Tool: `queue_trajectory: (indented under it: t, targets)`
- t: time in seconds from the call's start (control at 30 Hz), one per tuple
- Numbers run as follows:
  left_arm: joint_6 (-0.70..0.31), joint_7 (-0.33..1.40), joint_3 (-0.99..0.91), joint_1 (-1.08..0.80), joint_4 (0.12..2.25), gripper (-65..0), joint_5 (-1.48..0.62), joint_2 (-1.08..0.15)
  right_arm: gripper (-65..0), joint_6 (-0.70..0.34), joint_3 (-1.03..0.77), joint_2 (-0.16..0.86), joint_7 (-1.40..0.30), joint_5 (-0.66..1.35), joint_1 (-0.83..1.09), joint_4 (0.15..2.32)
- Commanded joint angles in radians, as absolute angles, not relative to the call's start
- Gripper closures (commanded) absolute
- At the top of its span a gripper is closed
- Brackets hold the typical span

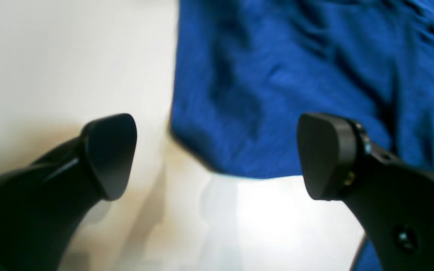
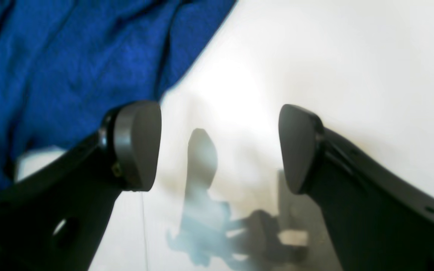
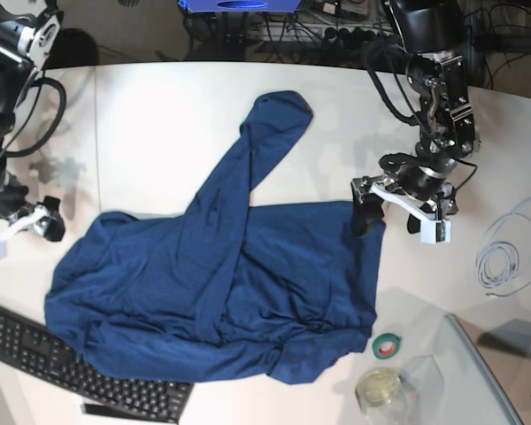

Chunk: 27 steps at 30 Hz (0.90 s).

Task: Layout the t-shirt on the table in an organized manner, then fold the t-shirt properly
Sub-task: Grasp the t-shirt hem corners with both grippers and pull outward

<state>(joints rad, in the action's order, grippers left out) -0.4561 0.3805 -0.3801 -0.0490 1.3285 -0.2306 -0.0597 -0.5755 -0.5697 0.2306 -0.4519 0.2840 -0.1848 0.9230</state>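
Note:
The dark blue t-shirt [image 3: 221, 292] lies rumpled on the white table [image 3: 159, 124], with one part stretched toward the far edge. My left gripper [image 3: 396, 217] stands at the shirt's right corner. Seen from the left wrist, the left gripper [image 1: 217, 150] is open and empty, and the t-shirt [image 1: 296, 82] has its edge just past the fingertips. My right gripper [image 3: 22, 232] hovers by the shirt's left side. In the right wrist view the right gripper [image 2: 219, 146] is open over bare table [image 2: 352, 56], the t-shirt [image 2: 58, 64] lying to the upper left.
A black keyboard [image 3: 80, 367] sits at the near left, partly under the shirt's hem. A green tape roll [image 3: 388, 345] and a clear jar [image 3: 380, 387] stand near the front right. A coiled white cable [image 3: 500, 257] lies at the right.

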Motion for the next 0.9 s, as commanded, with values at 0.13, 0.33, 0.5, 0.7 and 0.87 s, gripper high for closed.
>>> queue_trajectory:
  t: [0.13,0.33,0.5,0.7,0.87]
  targets:
    - [-0.648,0.372,-0.417,-0.042,1.314,-65.0,-0.237,-0.065,-45.5,-0.585,-0.57,0.223,-0.433,0.3,-0.246,0.869]
    - [-0.664,0.372,-0.461,-0.021,1.23,-65.0,-0.237,-0.059,-45.6,-0.585,-0.568,0.203,-0.433,0.295,-0.291,0.809]
    - [-0.667,0.366,-0.452,-0.015,1.213,-65.0,-0.237,-0.061,-45.6,-0.587,-0.568,0.202,-0.432,0.295,-0.317,0.722]
    - [-0.661,0.367,-0.461,0.013,1.181,-6.1,-0.237,-0.061,-45.6,-0.587,-0.568,0.182,-0.432,0.295,-0.317,0.722]
    - [-0.659,0.372,-0.453,0.067,1.095,0.0,-0.237,-0.059,-45.0,-0.587,-0.559,0.166,-0.432,0.295,-0.317,0.72]
